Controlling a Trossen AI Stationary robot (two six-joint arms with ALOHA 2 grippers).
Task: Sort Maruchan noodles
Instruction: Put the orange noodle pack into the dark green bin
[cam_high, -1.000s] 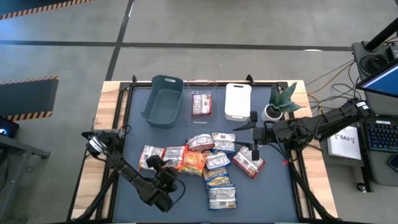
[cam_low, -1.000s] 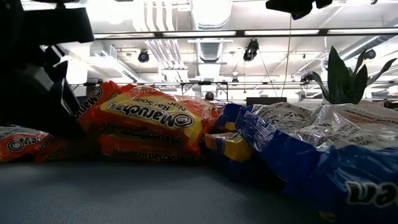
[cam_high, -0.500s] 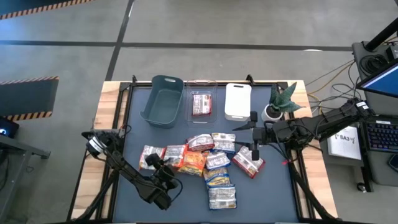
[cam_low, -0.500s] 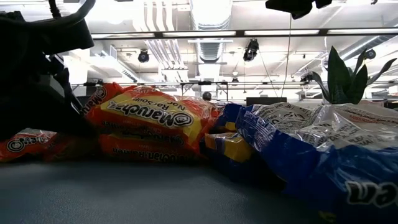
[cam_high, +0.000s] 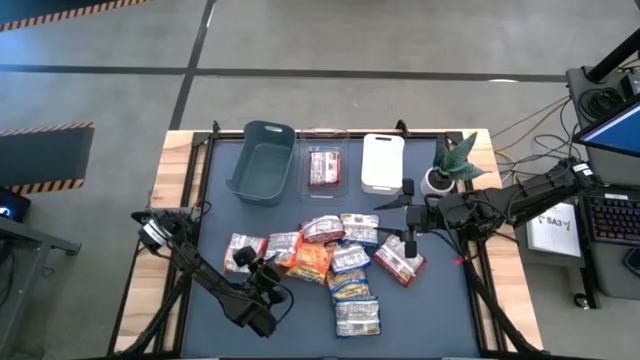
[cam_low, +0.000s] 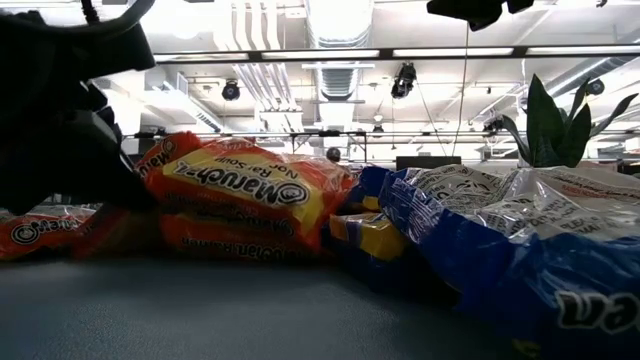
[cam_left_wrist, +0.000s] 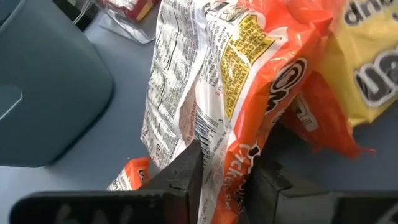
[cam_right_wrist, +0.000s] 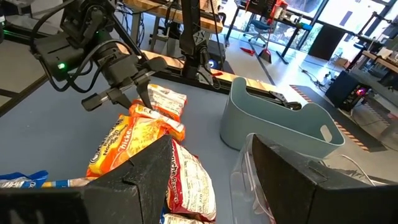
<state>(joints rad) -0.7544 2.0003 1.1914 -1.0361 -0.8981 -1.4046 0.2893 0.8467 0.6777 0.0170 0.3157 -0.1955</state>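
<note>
Several Maruchan noodle packets (cam_high: 335, 262) lie in a loose heap mid-table; an orange-yellow one (cam_low: 240, 195) fills the low view. My left gripper (cam_high: 262, 267) is at the heap's left side, shut on an orange packet with a white printed back (cam_left_wrist: 211, 93). The right wrist view shows that gripper too (cam_right_wrist: 142, 93). My right gripper (cam_high: 410, 238) hangs open above a red-and-white packet (cam_high: 400, 263), touching nothing. One red packet (cam_high: 323, 167) lies in the clear bin (cam_high: 324, 186). My left gripper pinches the orange packet's near end (cam_left_wrist: 227, 177) between its two fingers, one on the white printed back, one on the orange front. The fingers slant down at it from the table's near left. The packet stands tipped up on edge, its far part leaning among neighbouring packets.
A teal bin (cam_high: 262, 160), the clear bin and a white cutting board (cam_high: 382, 162) stand in a row at the far side. A potted plant (cam_high: 450, 165) is at the far right. Bare blue mat (cam_high: 420, 320) lies near the front edge.
My left gripper has stayed at the heap's left side, rolled a little and shut on the orange packet's end. In the low view its dark fingers have closed against that packet, and the packet's left end has shifted slightly.
</note>
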